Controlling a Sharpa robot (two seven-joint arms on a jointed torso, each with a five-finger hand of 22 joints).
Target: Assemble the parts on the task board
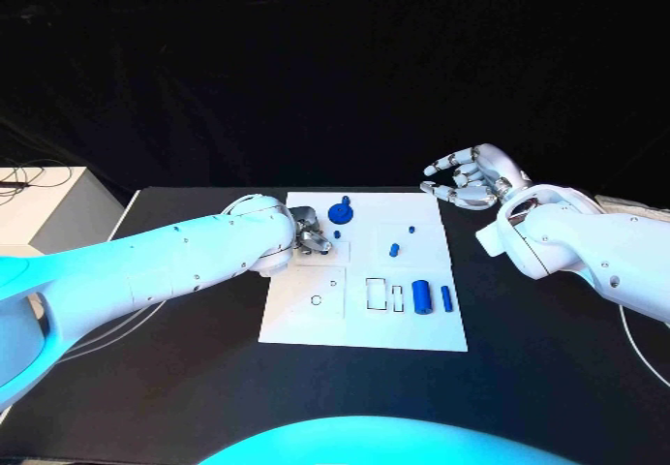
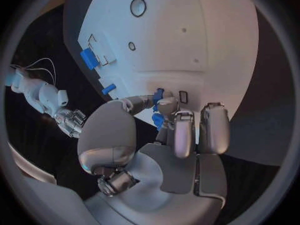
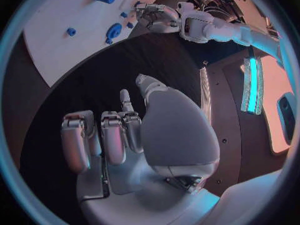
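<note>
The white task board [image 1: 419, 329] lies in the middle of the black table. My left hand [image 1: 310, 235] rests over the board's far left part and pinches a small blue part [image 2: 157, 119] between thumb and fingertips, close to the board's surface [image 2: 187, 60]. A blue round knob-like part [image 1: 342, 211] stands just beyond that hand. Two small blue pieces [image 1: 395, 249] lie mid-board. A thick blue cylinder [image 1: 420, 295] and a thin one [image 1: 447, 297] lie near the rectangular slots. My right hand [image 1: 468, 177] hangs above the board's far right corner, fingers apart, holding nothing.
A white box [image 1: 42, 208] with cables stands off the table's left side. The board has a round hole [image 2: 138, 7] and outlined rectangular slots [image 1: 377, 294]. Bare black table [image 1: 167, 387] surrounds the board on the near and right sides.
</note>
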